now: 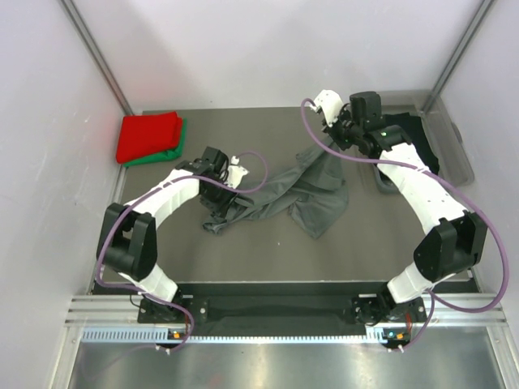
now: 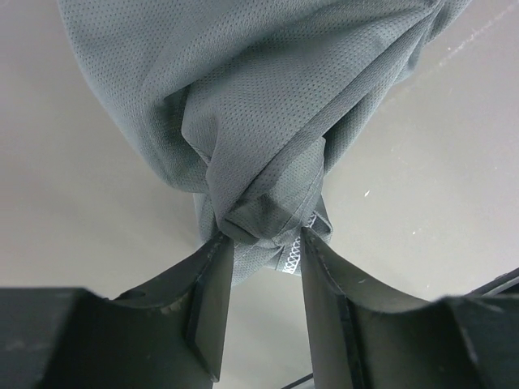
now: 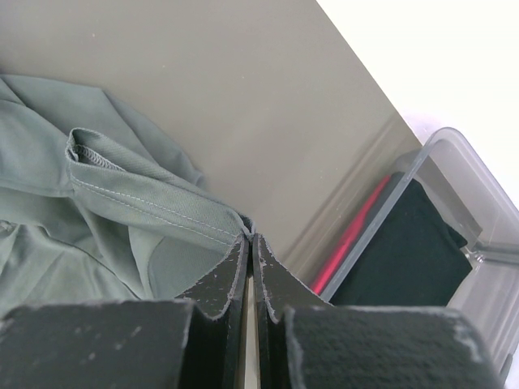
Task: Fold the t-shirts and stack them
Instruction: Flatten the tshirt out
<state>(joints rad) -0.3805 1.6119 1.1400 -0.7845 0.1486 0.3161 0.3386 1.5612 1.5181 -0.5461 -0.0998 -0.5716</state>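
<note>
A dark grey t-shirt (image 1: 312, 194) lies crumpled mid-table, stretched between both grippers. My left gripper (image 1: 231, 194) (image 2: 263, 239) is closing on a bunched knot of the same grey cloth (image 2: 268, 121) between its fingertips, its jaws still partly open. My right gripper (image 1: 324, 139) (image 3: 251, 237) is shut on the shirt's stitched hem (image 3: 146, 203) at the far right end. A folded red t-shirt (image 1: 148, 134) rests on a folded green t-shirt (image 1: 168, 156) at the back left. A black t-shirt (image 3: 405, 251) lies in the clear plastic tub (image 1: 450, 138).
The clear tub (image 3: 454, 154) stands at the back right, close to my right arm, with a red strip (image 3: 353, 235) showing through its wall. White walls enclose the table on three sides. Purple cables loop from both arms.
</note>
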